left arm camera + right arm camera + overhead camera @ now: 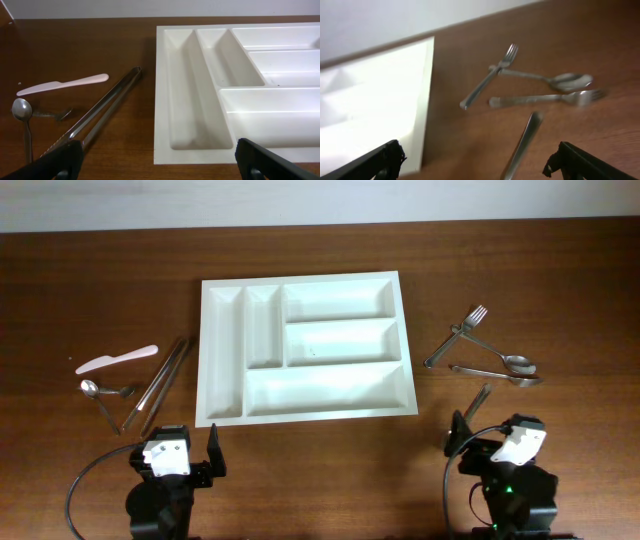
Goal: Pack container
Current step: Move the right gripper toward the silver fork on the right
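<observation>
Sitting mid-table: the container [330, 390], a white tray with five compartments (two narrow upright ones on its left side).
Left gripper [174, 452]: jaws spread wide, gripping nothing, near the container's near-left corner.
Right gripper [497, 438]: also spread wide and empty, off the container's near-right corner.
Left of container: white knife [117, 359], metal tongs [165, 375], small spoon [95, 392].
Right of container: fork [462, 330] crossing a larger spoon [517, 362], second fork [490, 372], metal handle [478, 400].

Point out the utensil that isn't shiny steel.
The pale knife left of the container, beside the tongs: matte and whitish, while all the others are shiny steel.
</observation>
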Robot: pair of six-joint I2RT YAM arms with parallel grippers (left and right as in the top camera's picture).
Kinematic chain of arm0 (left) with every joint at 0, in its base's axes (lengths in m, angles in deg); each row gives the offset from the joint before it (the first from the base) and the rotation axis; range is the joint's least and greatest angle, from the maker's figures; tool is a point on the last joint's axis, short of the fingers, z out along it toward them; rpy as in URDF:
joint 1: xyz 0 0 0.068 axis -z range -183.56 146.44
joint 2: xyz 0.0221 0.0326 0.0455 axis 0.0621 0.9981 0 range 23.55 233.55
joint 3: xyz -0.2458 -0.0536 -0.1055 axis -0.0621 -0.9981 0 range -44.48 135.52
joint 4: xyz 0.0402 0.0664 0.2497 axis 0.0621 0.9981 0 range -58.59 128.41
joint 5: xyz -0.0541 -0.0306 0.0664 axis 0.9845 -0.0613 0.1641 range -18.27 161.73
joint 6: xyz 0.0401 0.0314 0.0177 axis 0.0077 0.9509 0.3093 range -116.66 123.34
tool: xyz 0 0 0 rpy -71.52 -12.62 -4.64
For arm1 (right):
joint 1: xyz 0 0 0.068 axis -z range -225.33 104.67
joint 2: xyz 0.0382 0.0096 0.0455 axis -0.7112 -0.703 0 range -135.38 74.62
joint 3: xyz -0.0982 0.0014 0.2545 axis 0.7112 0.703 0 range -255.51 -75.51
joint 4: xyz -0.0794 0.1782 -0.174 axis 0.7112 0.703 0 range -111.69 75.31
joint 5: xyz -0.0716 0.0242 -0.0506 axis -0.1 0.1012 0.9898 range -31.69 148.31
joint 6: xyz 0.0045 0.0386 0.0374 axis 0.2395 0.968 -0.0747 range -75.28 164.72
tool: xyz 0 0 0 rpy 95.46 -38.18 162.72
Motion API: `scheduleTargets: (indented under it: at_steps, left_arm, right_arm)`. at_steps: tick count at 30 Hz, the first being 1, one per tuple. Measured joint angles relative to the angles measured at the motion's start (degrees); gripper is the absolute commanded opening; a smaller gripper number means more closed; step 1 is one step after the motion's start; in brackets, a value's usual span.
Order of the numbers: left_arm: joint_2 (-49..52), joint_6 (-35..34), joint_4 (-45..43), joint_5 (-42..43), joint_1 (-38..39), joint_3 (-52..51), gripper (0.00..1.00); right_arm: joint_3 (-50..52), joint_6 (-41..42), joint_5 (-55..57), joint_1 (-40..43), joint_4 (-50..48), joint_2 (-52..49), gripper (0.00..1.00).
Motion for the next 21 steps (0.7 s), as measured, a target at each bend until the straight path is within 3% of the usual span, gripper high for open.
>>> scheduleTargets:
  at_steps: [5, 8, 9, 15, 21]
  left_arm:
    - [0.00, 0.00, 0.02, 0.00, 0.00, 0.00, 0.99]
    - [-0.04, 0.00, -0.02, 0.00, 0.00, 0.00, 0.99]
    - [0.00, 0.02, 0.04, 0.00, 0.00, 0.00, 0.99]
    - [-0.11, 0.00, 0.00, 0.02, 0.00, 0.00, 0.99]
    - [-0.11, 0.00, 0.02, 0.09, 0.00, 0.00, 0.99]
  right_arm:
    - [-12.94, 1.31, 4.63, 0.00, 4.11, -8.04, 0.99]
    - [-24.68, 1.84, 8.09, 0.00, 11.58, -17.31, 0.99]
    - [-31.17, 2.82, 10.21, 0.00, 18.16, -23.10, 0.99]
    - [-54.77, 4.33, 14.78, 0.04, 36.61, -48.81, 0.99]
    - [-66.03, 4.28, 12.57, 0.04, 45.83, -69.59, 0.99]
